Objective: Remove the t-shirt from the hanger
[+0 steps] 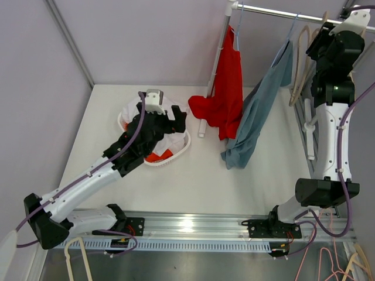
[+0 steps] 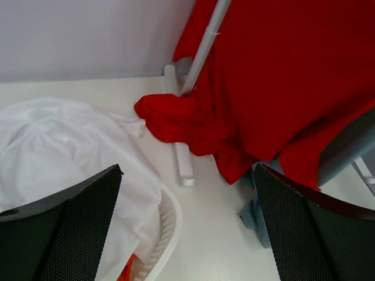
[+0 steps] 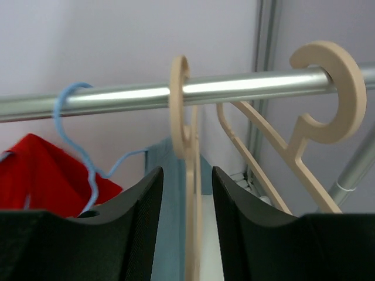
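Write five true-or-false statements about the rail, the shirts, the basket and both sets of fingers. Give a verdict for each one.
1. The red t-shirt hangs from the rail. True.
2. The left fingers are closed on the red t-shirt. False: they stand wide open over the basket and hold nothing.
3. The basket holds a white garment. True.
4. The blue-grey t-shirt lies flat on the table. False: it hangs from the rail beside the red t-shirt.
5. A beige hanger on the rail sits between the right fingers. True.
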Motion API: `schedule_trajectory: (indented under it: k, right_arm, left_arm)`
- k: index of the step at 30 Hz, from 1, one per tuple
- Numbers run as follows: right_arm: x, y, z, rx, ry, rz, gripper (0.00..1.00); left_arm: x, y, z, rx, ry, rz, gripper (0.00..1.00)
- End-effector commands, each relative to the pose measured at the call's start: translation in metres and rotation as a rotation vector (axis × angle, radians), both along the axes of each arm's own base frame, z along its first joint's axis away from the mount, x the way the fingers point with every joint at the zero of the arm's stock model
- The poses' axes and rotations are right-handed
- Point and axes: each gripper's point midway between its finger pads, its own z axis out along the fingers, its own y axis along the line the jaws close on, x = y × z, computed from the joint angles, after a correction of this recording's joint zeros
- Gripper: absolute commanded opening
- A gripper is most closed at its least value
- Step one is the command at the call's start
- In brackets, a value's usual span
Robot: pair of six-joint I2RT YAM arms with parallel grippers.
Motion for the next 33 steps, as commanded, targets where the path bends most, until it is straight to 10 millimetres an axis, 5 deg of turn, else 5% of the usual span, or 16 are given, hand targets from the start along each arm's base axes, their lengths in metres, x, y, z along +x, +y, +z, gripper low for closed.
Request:
schedule_trajectory:
  k: [1,5,7,14,23,33]
  right_arm:
    - [-0.028,0.023,0.036,0.054,-0.054,0.074,0.44]
    - [-0.013,0.051,0.033,0.142,-0.005,0.194,0.43]
    - [-0.014,0.066,0.040,0.182,-0.001,0.248,0.43]
    - [0.010,0.084,0.018,0.256,0.060,0.278,0.43]
    - [0.027,0.107,-0.003,0.297,0.107,0.320,0.42]
    - [0.041,0.110,-0.032,0.250,0.178,0.235,0.45]
  left_arm:
    - [-0.001,-0.019,0.060,0.005,-0.208,-0.075,0.99]
    - [-0.001,-0.051,0.089,0.018,-0.340,-0.191,1.00]
    - [0.003,-0.067,0.094,0.032,-0.366,-0.234,1.00]
    - [0.001,-0.104,0.102,0.090,-0.414,-0.338,0.99]
    - [-0.011,-0.124,0.116,0.127,-0.499,-0.391,1.00]
    - [-0.012,-0.123,0.110,0.144,-0.499,-0.374,0.99]
